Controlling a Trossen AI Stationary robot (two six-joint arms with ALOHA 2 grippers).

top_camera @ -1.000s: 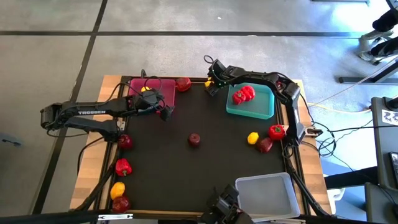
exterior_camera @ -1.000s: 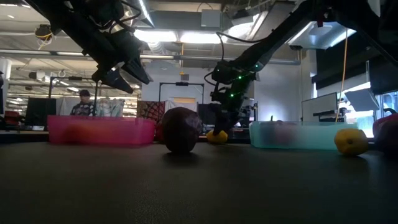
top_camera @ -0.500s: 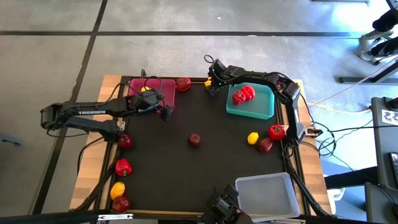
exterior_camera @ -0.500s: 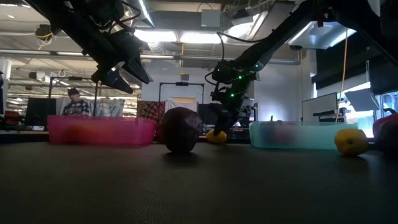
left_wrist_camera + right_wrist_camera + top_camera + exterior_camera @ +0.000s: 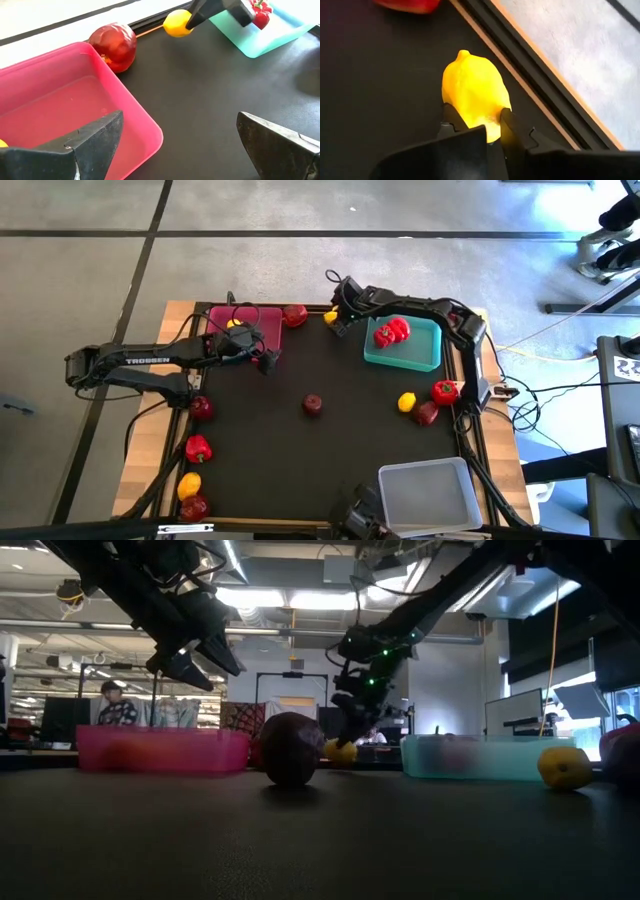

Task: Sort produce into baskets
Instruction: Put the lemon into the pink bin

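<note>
lemon (image 5: 474, 99) pinched between right gripper (image 5: 477, 122) fingers at table's far edge, apparently lifted just clear of the mat, between pink basket (image 5: 262, 320) and teal basket (image 5: 425, 360), left gripper (image 5: 266, 362) spread wide beside pink basket, holding nothing

I read one word only: "TROSSEN" in white capitals along the left arm (image 5: 150, 362) in the high view. At the far right edge of that view I noted a black-and-white square marker (image 5: 628, 367), which carried a pattern but no letters. I found nothing else legible.
</note>
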